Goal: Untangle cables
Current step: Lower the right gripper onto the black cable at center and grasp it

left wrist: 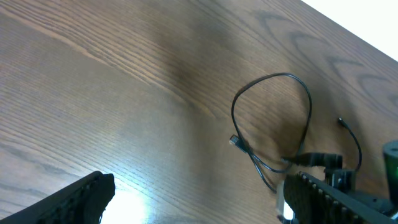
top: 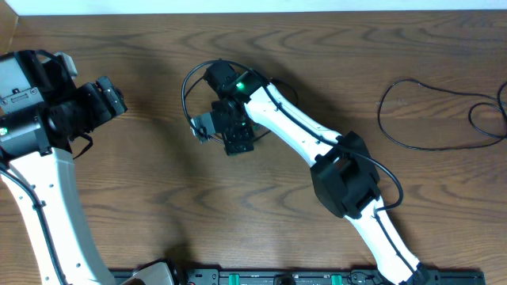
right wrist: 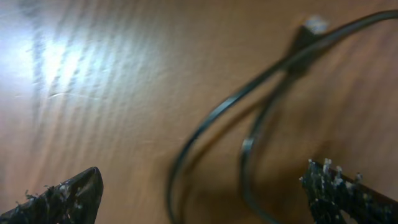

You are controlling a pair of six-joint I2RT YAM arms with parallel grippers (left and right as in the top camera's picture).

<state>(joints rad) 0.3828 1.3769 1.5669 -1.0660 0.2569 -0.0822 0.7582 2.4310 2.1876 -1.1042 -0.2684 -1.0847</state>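
A thin black cable (top: 184, 85) lies in a loop on the wooden table, left of centre. My right gripper (top: 231, 136) hangs over the loop's right side, open; in the right wrist view two black strands (right wrist: 211, 118) and a small plug (right wrist: 311, 28) lie between its fingers (right wrist: 205, 199), untouched. In the left wrist view the same loop (left wrist: 309, 106) and a plug end (left wrist: 235, 142) show ahead. My left gripper (left wrist: 199, 205) is open and empty, well left of the loop (top: 111, 99). A second black cable (top: 380, 111) lies loose at the far right. I see no whitish strand.
The wooden table (top: 158, 198) fills the view. Its far edge runs along the top. A black rail (top: 277, 277) sits at the front edge between the arm bases. The right arm (top: 341, 174) crosses the table's middle.
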